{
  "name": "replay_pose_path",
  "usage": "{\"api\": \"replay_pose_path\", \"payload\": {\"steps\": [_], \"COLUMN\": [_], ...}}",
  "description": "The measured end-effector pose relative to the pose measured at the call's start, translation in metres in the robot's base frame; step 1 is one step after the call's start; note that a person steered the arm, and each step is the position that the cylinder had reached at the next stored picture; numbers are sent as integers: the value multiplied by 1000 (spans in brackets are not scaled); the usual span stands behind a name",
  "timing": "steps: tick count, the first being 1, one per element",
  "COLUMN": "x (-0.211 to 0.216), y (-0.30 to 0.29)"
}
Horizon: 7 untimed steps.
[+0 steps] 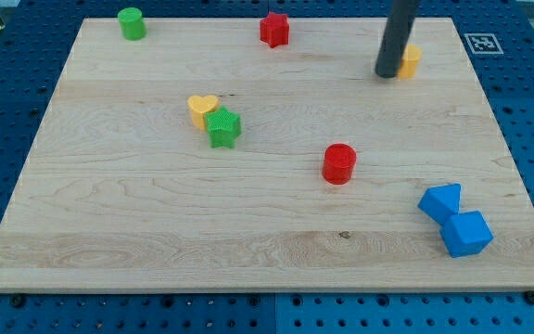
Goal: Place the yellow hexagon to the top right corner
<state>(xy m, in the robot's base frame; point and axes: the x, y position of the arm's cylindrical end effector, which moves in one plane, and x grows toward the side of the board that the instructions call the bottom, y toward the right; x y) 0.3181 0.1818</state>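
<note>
The yellow hexagon [410, 59] sits near the board's top right, partly hidden behind my dark rod. My tip [387, 74] rests on the board against the hexagon's left side. A yellow heart [202, 109] lies left of centre, touching a green star [222, 127] just below and right of it.
A green cylinder [132, 23] stands at the top left. A red star [274, 29] is at the top centre. A red cylinder [338, 163] is right of centre. Two blue blocks [441, 202] [465, 233] sit together at the bottom right. The wooden board [109, 232] lies on a blue pegboard.
</note>
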Motion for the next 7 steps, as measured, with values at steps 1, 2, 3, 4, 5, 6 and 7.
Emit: {"api": "replay_pose_path", "payload": {"steps": [1,2,3,4,5,6,7], "x": [0,0,2,2,2,0,-9], "y": [23,25,31,45,56,56,48]}}
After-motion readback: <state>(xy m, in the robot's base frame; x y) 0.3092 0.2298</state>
